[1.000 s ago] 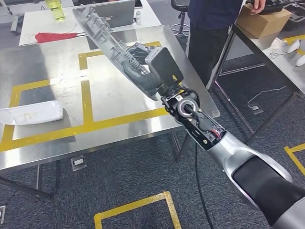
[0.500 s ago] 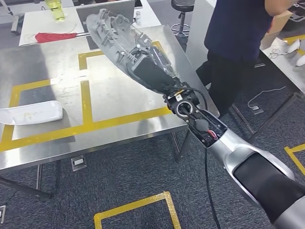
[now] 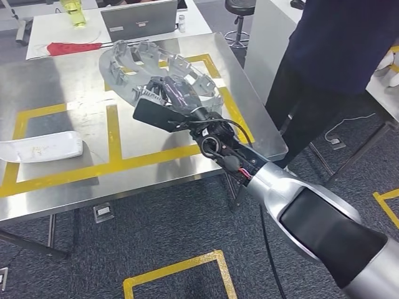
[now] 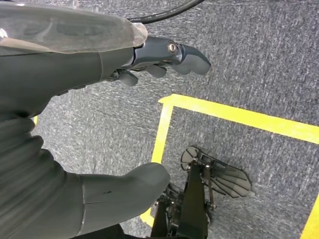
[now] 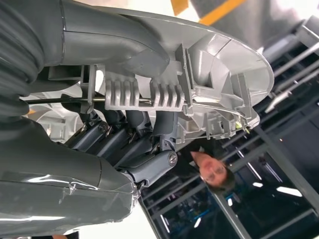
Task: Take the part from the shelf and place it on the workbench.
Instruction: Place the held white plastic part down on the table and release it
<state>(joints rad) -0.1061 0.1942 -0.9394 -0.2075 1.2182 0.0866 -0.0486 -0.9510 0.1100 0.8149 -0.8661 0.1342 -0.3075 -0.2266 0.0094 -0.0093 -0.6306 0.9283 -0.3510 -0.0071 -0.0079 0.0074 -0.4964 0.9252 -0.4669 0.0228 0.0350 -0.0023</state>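
Grey part [image 3: 141, 65] in right hand [image 3: 181, 103], over workbench [image 3: 56, 87]

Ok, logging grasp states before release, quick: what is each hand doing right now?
Left hand: open, holding nothing, hanging over the floor.
Right hand: gripping the grey plastic part over the workbench.

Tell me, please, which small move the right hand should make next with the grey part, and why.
Probably lower the grey part the rest of the way flat onto the workbench, then let go. The right hand grips it over the yellow-taped steel top, lying nearly level, but whether it rests on the surface yet cannot be told. The left hand holds nothing, over the carpet.
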